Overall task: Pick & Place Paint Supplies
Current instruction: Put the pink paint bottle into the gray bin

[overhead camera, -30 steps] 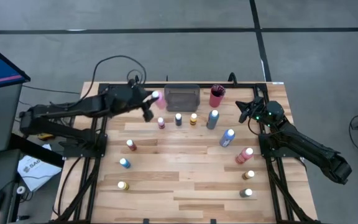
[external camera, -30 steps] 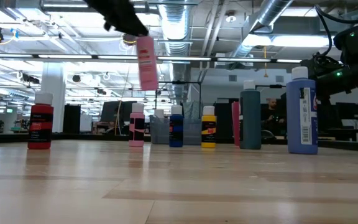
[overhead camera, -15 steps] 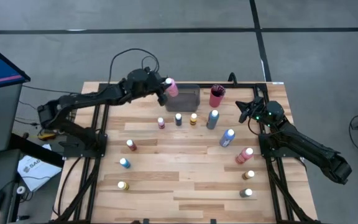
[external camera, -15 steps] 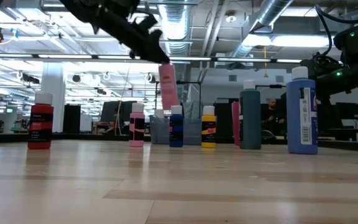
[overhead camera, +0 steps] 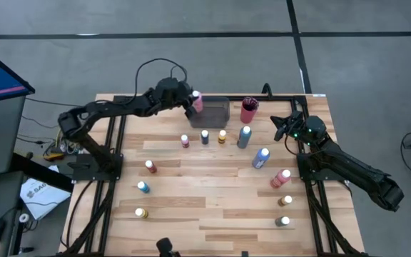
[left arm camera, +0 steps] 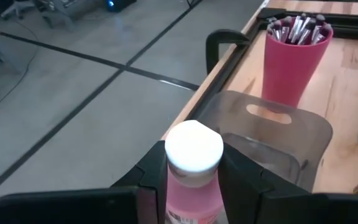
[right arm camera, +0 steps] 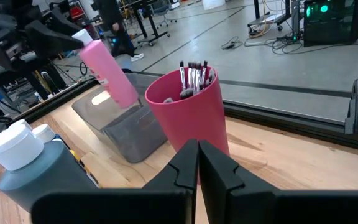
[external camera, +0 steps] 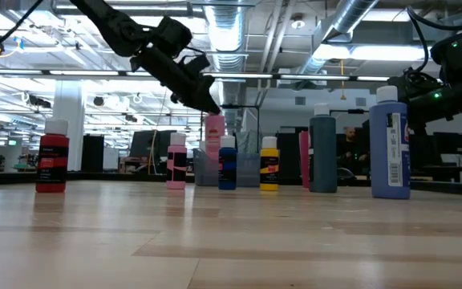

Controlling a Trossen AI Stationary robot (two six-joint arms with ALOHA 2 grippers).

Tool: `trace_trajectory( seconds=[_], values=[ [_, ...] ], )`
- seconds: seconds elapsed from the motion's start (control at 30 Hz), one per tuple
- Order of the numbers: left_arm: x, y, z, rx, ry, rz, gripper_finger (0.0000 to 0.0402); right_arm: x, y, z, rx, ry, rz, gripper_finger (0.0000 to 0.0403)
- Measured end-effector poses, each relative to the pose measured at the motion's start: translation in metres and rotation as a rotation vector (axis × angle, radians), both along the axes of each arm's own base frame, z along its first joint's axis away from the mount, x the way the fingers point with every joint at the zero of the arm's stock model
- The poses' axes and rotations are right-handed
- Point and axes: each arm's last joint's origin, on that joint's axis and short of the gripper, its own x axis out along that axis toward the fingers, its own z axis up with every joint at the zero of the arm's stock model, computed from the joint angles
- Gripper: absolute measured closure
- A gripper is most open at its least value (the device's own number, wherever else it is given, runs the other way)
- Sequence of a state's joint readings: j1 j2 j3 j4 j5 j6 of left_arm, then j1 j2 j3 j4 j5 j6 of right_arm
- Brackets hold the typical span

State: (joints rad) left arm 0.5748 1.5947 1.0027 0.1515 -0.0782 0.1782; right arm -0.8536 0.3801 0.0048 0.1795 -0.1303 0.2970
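Observation:
My left gripper (overhead camera: 190, 104) is shut on a pink paint bottle (overhead camera: 197, 101) with a white cap, over the left end of the grey tray (overhead camera: 212, 114) at the table's far side. In the low view the pink bottle (external camera: 213, 132) hangs below the left gripper (external camera: 203, 100), its lower end hidden behind small bottles. The red cup (overhead camera: 249, 111) right of the tray holds the brushes (right arm camera: 193, 74). My right gripper (overhead camera: 285, 126) waits shut near the table's right far corner, its fingers (right arm camera: 197, 163) pointing at the cup (right arm camera: 194, 115). My left gripper pinches the pink bottle between its two fingers (left arm camera: 151, 186), high on the body just under the white cap (left arm camera: 193, 146). The fingers slant down from the table's left. The bottle hangs tilted below them, bottom end (right arm camera: 124, 98) over the tray; whether it touches the tray I cannot tell.
Other bottles stand on the table: small pink (overhead camera: 185, 141), dark blue (overhead camera: 205, 137) and yellow (overhead camera: 222, 135) in a row near the tray, a tall grey-blue one (overhead camera: 244, 136), a blue one (overhead camera: 260, 158), a pink one (overhead camera: 280, 178), several more toward the near edge.
My left gripper has carried the pink bottle toward the table's far edge and to the right, then down toward the grey tray's left end. The bottle has dropped from high above the table to about the height of the standing bottles. The gripper has stayed shut on it.

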Motion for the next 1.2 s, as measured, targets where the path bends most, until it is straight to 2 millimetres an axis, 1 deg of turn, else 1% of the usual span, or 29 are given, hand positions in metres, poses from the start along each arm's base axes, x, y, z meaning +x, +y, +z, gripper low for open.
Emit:
trace_trajectory(
  seconds=[0.1, 0.33, 0.87, 0.97, 1.2],
  values=[
    [0.002, 0.001, -0.004, -0.003, 0.002, -0.002, 0.0312, 0.000, 0.000, 0.000, 0.000, 0.000, 0.000, 0.0395],
    [0.006, 0.007, -0.021, -0.029, 0.043, 0.008, 0.0311, 0.000, 0.000, 0.000, 0.000, 0.000, 0.000, 0.0395],
    [0.005, 0.009, -0.023, -0.015, 0.052, 0.042, 0.0305, 0.000, 0.000, 0.000, 0.000, 0.000, 0.000, 0.0395],
    [0.005, 0.009, -0.023, -0.016, 0.055, 0.045, 0.0290, 0.000, 0.000, 0.000, 0.000, 0.000, 0.000, 0.0395],
    [0.004, 0.010, -0.024, 0.004, 0.073, 0.091, 0.0229, 0.000, 0.000, 0.000, 0.000, 0.000, 0.000, 0.0395]
  ],
)
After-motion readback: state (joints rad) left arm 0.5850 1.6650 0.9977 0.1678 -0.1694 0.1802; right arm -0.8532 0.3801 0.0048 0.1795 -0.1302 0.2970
